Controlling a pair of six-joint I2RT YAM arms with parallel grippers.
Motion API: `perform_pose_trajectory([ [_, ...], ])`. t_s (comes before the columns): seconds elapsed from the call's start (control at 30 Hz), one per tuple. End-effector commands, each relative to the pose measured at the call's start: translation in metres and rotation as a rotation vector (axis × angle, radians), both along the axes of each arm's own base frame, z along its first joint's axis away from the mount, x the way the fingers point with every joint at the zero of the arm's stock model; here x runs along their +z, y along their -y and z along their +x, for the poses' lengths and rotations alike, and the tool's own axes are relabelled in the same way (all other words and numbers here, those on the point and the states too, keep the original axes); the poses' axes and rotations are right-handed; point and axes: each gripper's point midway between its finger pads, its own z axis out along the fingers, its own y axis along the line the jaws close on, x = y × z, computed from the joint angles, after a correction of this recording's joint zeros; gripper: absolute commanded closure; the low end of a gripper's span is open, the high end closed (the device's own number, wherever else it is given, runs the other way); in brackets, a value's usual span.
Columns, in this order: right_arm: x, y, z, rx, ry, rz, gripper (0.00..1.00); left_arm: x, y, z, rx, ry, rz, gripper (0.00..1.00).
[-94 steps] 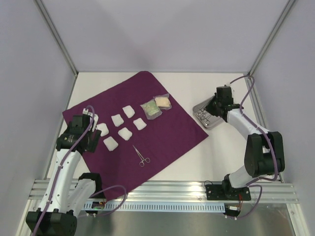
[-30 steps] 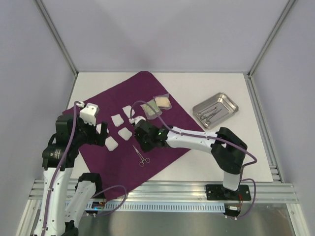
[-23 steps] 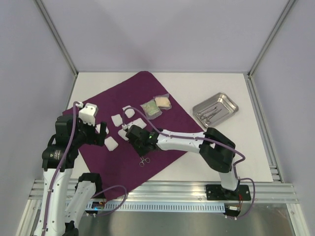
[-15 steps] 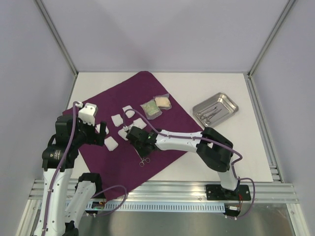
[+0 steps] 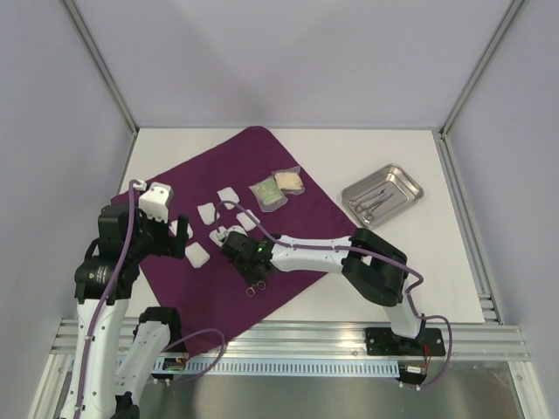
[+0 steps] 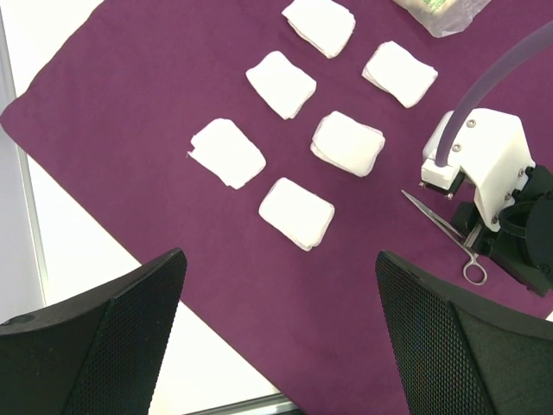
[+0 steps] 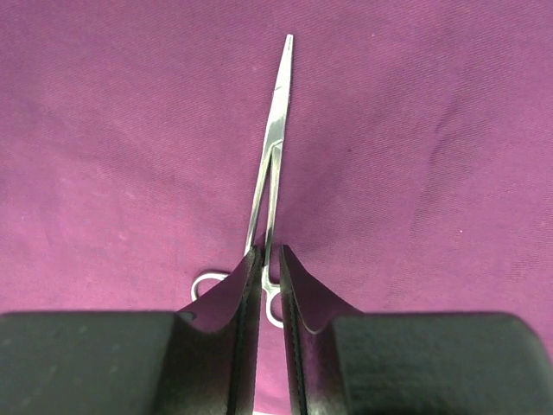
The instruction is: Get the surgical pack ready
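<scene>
Top external: fixed high behind the arm bases, looking down and forward across the whole white table and flat deep-purple fabric cloth. Left wrist: held well above the cloth's left part, facing down onto white gauze squares and slim metal forceps. Right wrist: very near the cloth, sighting along those forceps. Shared by all three: forceps and purple cloth.

forceps rings — half hidden by right pincer | packet — cut off
</scene>
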Motion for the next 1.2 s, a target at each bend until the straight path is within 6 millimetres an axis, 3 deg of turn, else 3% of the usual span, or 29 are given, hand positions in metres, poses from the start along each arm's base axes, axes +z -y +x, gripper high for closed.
perform_pose_trajectory([
  [0.0, -0.01, 0.001, 0.005, -0.026, 0.017, -0.043, 0.85, 0.005, -0.001, 0.004, 0.022, 0.029, -0.011, 0.0],
  [0.2, -0.035, 0.017, 0.011, -0.071, 0.027, -0.179, 0.85, 0.005, -0.002, 0.004, 0.025, 0.026, -0.01, 0.0],
  [0.33, -0.039, 0.021, 0.011, -0.086, 0.022, -0.194, 0.98, 0.005, -0.003, 0.004, 0.032, 0.027, -0.007, 0.0],
  [0.4, -0.037, 0.021, 0.01, -0.083, 0.021, -0.184, 0.99, 0.005, -0.003, 0.004, 0.032, 0.026, -0.006, 0.0],
  [0.5, -0.021, 0.015, 0.012, -0.087, 0.038, -0.14, 0.99, 0.004, -0.002, 0.004, 0.026, 0.023, -0.009, 0.0],
  [0.63, 0.023, 0.001, 0.023, -0.126, 0.08, 0.016, 0.99, 0.004, -0.002, 0.004, 0.027, 0.023, -0.008, 0.0],
  [0.77, 0.05, 0.0, 0.042, -0.203, 0.099, 0.152, 1.0, 0.004, -0.003, 0.004, 0.03, 0.024, -0.008, 0.0],
  [0.97, 0.064, 0.028, 0.076, -0.361, 0.082, 0.272, 0.99, 0.004, -0.004, 0.005, 0.036, 0.037, -0.002, 0.0],
  [1.07, 0.076, 0.058, 0.107, -0.485, 0.104, 0.329, 1.0, 0.003, -0.008, 0.006, 0.052, 0.036, 0.01, 0.0],
  [1.1, 0.082, 0.078, 0.131, -0.586, 0.109, 0.363, 1.0, 0.003, -0.008, 0.006, 0.05, 0.036, 0.013, 0.0],
  [1.13, 0.095, 0.09, 0.141, -0.633, 0.109, 0.418, 1.0, 0.003, -0.007, 0.006, 0.048, 0.035, 0.011, 0.0],
  [1.17, 0.093, 0.106, 0.152, -0.691, 0.113, 0.45, 0.99, 0.002, -0.007, 0.006, 0.045, 0.033, 0.01, 0.0],
])
